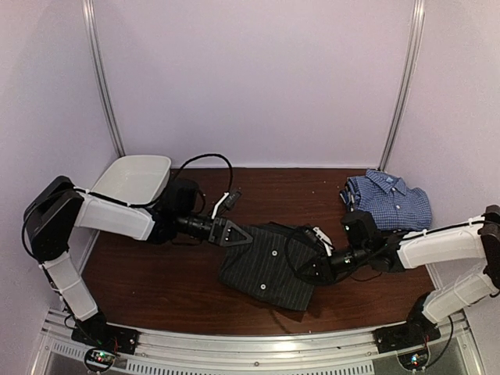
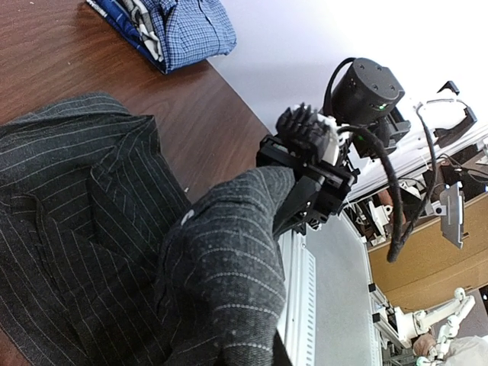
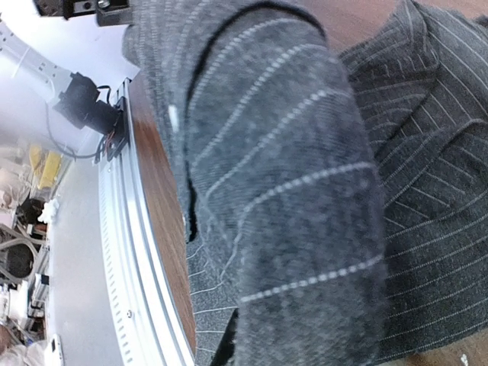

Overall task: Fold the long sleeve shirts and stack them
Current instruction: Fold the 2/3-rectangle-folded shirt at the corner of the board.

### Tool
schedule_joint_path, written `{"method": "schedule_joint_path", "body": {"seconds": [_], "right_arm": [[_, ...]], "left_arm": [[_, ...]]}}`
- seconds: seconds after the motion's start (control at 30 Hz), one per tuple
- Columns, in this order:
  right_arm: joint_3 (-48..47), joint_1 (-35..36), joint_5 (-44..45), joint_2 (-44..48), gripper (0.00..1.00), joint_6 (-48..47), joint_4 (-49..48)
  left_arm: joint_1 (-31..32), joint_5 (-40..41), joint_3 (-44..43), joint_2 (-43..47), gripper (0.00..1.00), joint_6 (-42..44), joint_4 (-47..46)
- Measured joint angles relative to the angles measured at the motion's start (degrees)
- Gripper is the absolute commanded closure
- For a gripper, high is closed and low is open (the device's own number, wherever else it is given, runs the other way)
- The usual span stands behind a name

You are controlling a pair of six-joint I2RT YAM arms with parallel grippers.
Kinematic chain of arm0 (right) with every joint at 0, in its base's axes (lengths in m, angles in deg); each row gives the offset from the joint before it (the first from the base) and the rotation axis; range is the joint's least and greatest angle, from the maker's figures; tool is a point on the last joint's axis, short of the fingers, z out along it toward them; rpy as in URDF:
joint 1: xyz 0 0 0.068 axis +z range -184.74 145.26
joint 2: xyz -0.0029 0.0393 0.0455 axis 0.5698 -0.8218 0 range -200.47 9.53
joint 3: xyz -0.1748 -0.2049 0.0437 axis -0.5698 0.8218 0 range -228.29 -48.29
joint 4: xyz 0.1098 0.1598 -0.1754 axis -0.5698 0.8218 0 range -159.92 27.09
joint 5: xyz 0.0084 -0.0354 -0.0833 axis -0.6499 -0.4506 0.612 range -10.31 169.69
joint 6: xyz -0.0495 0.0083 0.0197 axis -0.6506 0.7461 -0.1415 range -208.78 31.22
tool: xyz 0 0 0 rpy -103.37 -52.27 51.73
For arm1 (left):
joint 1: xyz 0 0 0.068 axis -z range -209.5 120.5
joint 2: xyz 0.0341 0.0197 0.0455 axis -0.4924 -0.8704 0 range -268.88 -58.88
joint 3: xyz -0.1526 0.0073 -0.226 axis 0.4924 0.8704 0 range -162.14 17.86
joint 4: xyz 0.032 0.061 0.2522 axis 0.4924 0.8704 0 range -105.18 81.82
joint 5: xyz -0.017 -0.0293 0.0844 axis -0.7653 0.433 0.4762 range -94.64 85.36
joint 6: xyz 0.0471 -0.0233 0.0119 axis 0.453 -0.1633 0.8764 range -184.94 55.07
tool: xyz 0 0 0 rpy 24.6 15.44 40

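Black shirt [image 1: 269,266] soft, limp, light; will likely sag. Left end effector [image 1: 247,234] and right end effector [image 1: 309,273] each pinch a fold; better held at hem corners.

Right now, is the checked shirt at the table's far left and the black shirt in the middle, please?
Not quite: the top view shows the checked shirt at the far right; the black shirt is in the middle.

Left arm [image 1: 117,212] and right arm [image 1: 437,246] — white shells, black joints, looping black cable [image 1: 207,155], black bases [image 1: 111,337]
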Motion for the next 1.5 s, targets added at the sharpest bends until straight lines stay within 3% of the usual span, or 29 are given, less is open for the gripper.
{"method": "schedule_joint_path", "body": {"seconds": [0.27,0.57,0.87,1.17,1.5], "right_arm": [[0.7,4.8,-3.6,4.2,1.00,6.9,-2.7],[3.2,15.4,-4.2,5.7,1.00,18.8,-11.3],[5.0,17.4,-4.1,7.0,1.00,27.0,-17.9],[3.9,9.0,-4.4,4.0,1.00,28.0,-13.6],[3.1,0.1,-7.1,-4.6,0.89,27.3,-14.7]], "left_arm": [[0.0,0.7,3.1,6.0,1.00,2.7,6.1],[1.2,2.8,8.7,21.3,1.00,5.6,19.6],[2.6,2.4,9.5,28.5,1.00,4.9,25.0],[1.2,6.4,0.7,15.6,1.00,6.2,28.2],[-1.5,7.9,-10.7,0.1,1.00,9.2,31.5]]}}
